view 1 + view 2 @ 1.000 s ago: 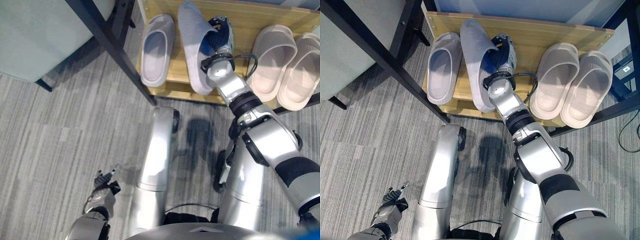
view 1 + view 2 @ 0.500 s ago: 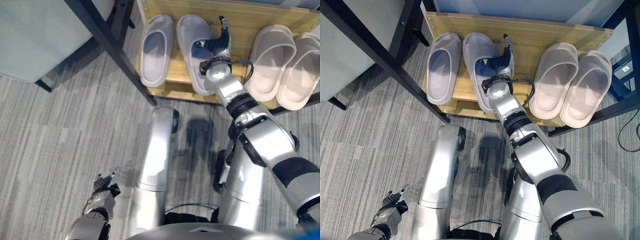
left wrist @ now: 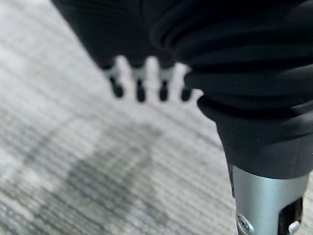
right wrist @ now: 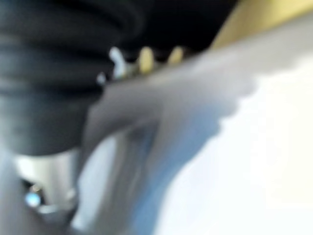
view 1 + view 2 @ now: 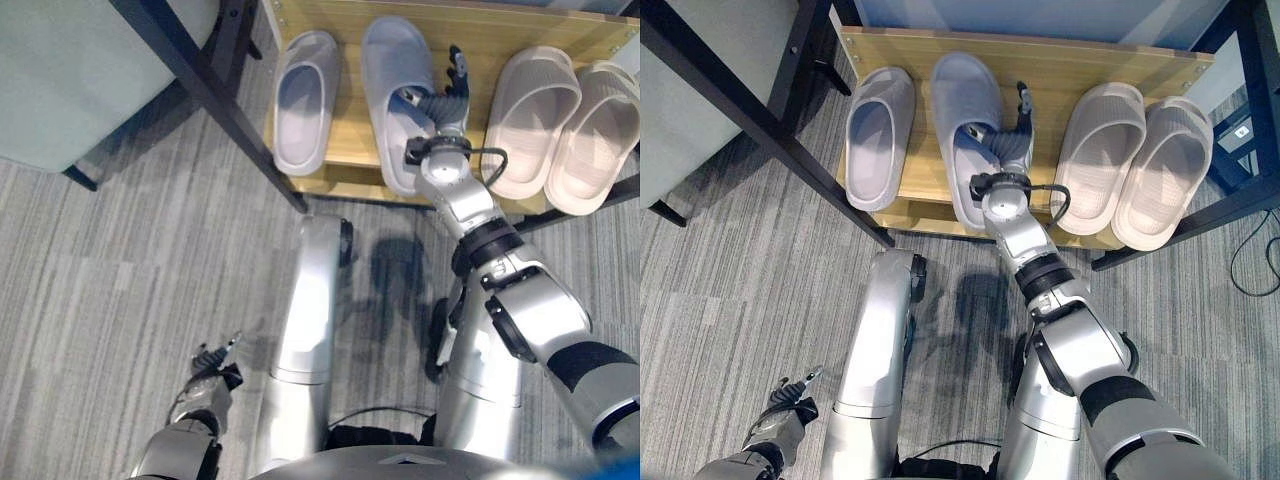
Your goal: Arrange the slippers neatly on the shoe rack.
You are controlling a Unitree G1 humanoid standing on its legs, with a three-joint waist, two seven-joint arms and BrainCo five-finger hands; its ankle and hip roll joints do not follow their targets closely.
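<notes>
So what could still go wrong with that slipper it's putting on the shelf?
The right hand seems to sit with its thumb inside the second grey slipper, so pulling out may drag it off the shoe rack; its heel already overhangs the front edge. That slipper also reaches slightly further forward than its mate, so the pair may end up uneven.

Grey slippers [image 5: 877, 135] and beige slippers [image 5: 1095, 155] on pale wooden rack [image 5: 1040, 60].
</notes>
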